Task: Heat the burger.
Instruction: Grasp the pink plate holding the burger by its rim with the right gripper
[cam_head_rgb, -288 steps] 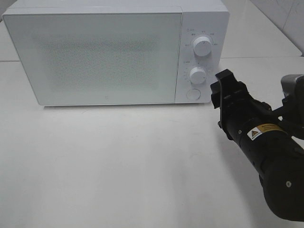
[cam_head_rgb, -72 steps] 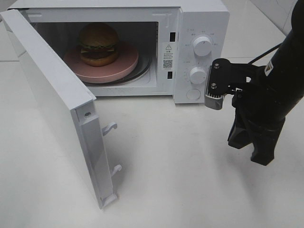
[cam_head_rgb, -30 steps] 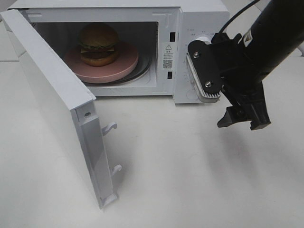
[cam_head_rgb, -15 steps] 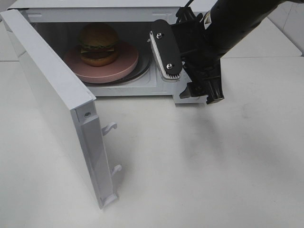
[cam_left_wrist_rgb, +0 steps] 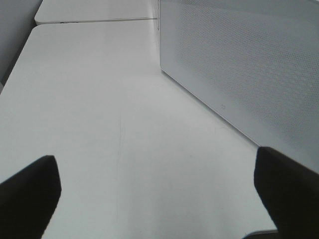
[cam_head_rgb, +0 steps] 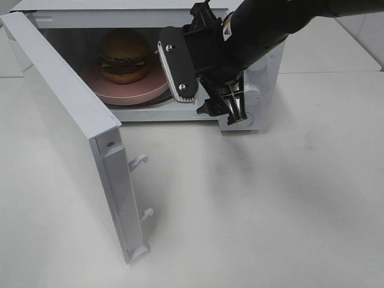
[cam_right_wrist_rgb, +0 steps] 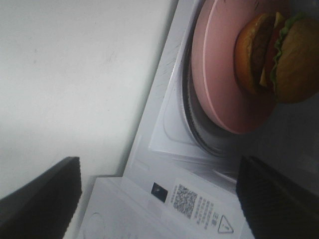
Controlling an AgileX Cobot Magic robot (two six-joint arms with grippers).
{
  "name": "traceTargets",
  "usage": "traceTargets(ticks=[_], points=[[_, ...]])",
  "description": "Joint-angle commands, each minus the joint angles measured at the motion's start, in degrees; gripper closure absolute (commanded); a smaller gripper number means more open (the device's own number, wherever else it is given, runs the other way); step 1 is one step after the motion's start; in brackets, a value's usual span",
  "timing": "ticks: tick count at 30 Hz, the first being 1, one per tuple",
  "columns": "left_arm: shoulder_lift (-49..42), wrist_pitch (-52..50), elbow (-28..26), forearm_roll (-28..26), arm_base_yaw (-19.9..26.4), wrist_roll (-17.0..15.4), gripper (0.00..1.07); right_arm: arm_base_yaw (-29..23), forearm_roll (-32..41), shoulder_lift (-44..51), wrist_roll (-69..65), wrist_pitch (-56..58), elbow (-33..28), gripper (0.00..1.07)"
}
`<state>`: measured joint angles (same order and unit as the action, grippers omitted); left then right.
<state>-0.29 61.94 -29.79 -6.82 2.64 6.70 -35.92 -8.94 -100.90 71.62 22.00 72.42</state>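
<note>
Right claw (cam_head_rgb: 207,81) wide open, empty, before burger (cam_head_rgb: 124,56)

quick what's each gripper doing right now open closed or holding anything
Left gripper: open, holding nothing, over the table beside the microwave door.
Right gripper: open, holding nothing, at the microwave's opening near the burger.

Burger (cam_head_rgb: 124,56): glossy golden-brown domed bun on top, green lettuce frill, yellow cheese, red tomato and dark patty beneath, lower bun at the base. Intact, layers stacked, upright. Resting on the round pink plate (cam_head_rgb: 96,83), toward its rear and slightly left of centre. Located inside the open microwave cavity (cam_head_rgb: 66,42), in the left rear half. Also visible in the right wrist view (cam_right_wrist_rgb: 279,57), layers seen edge-on.
</note>
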Motion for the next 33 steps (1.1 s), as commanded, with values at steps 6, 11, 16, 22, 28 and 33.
traceTargets(ticks=[6, 11, 16, 22, 28, 33], points=[[-1.0, -0.5, 0.2, -0.1, -0.1, 0.1, 0.09, -0.5, -0.5, -5.5, -3.3, -2.8, 4.9, 0.26], [-1.0, -0.5, 0.2, -0.1, -0.1, 0.1, 0.09, -0.5, -0.5, -8.9, -5.9, -2.8, 7.2, 0.24], [-1.0, -0.5, 0.2, -0.1, -0.1, 0.1, 0.09, -0.5, -0.5, -11.5, -5.8, -2.9, 9.3, 0.24], [-1.0, -0.5, 0.2, -0.1, -0.1, 0.1, 0.09, -0.5, -0.5, -15.3, -6.8, -3.2, 13.1, 0.24], [-1.0, -0.5, 0.2, -0.1, -0.1, 0.1, 0.09, -0.5, -0.5, -18.4, -6.8, -3.3, 16.2, 0.24], [-1.0, -0.5, 0.2, -0.1, -0.1, 0.1, 0.09, -0.6, -0.5, -19.3, -6.8, -4.5, 16.4, 0.24]])
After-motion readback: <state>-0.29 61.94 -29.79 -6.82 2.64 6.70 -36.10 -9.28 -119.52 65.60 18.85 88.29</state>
